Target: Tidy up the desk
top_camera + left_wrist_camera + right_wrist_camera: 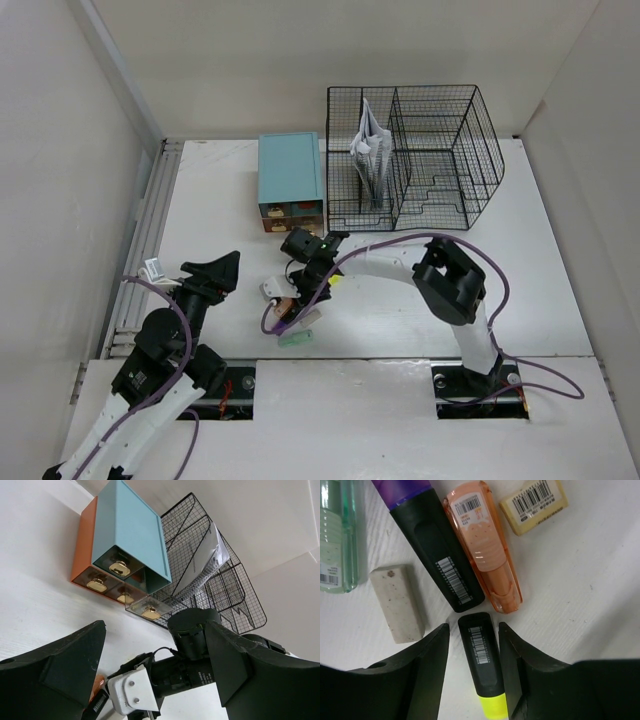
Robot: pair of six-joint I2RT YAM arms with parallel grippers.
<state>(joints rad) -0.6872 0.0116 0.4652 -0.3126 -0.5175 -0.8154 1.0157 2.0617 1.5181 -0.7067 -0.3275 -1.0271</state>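
Top view: the white desk [560,290] lies beneath both arms, pale walls around it.

Left wrist view: left gripper [155,667] hangs open above the desk, facing the drawer box [125,545].

Right wrist view: barcode labels only, no legible text. Right gripper [474,670] brackets a black-and-yellow highlighter [482,662]; contact cannot be told.

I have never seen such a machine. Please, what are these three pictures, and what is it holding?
Two robot arms stand at a white desk. One picture looks down from above; the other two come from cameras on each wrist. On the desk: a drawer box, a wire rack with papers, and small stationery. The right gripper has its fingers around a yellow highlighter, apparently closing. Beside it lie a purple highlighter, orange pen and eraser. The left gripper is open, holding nothing.
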